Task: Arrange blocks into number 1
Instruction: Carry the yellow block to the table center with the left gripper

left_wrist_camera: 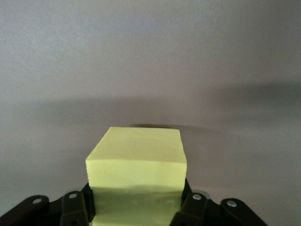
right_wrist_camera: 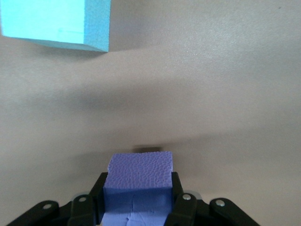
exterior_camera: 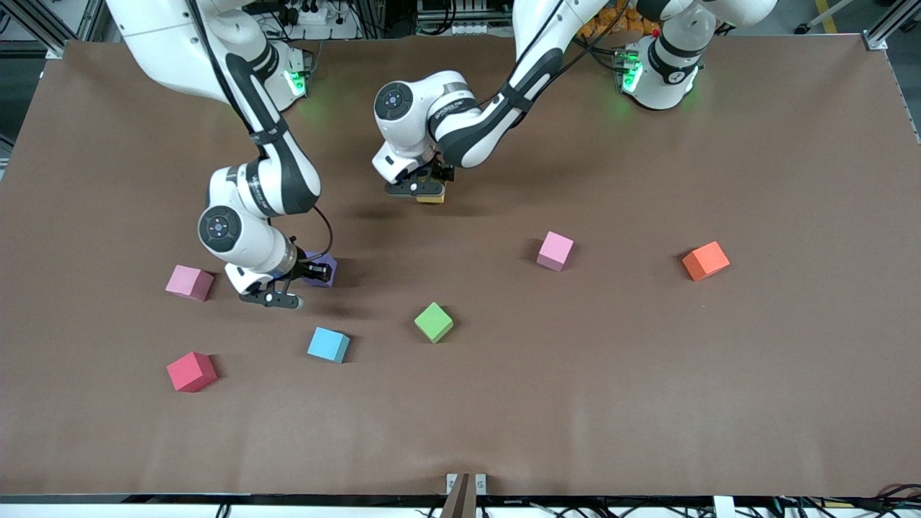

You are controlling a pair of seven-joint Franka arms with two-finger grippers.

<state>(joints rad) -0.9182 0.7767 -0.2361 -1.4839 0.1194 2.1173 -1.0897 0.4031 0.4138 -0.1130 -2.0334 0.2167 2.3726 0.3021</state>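
The left gripper (exterior_camera: 430, 188) hangs over the middle of the brown table (exterior_camera: 647, 374), toward the robots' bases, its jaws clamped on the yellow block (left_wrist_camera: 136, 162). The right gripper (exterior_camera: 316, 272) is low toward the right arm's end, its jaws closed on the purple block (right_wrist_camera: 138, 179). On the table, taking the green cube (exterior_camera: 434, 321) as the dial's centre in the front view, the light blue block (exterior_camera: 329, 344) lies at about 8 o'clock, one pink block (exterior_camera: 190, 282) near 9 o'clock, a second pink block (exterior_camera: 555, 250) around 2 o'clock, and the orange block (exterior_camera: 706, 260) farther out near 3 o'clock. The red cube (exterior_camera: 191, 371) sits at about 8 o'clock, past the light blue block.
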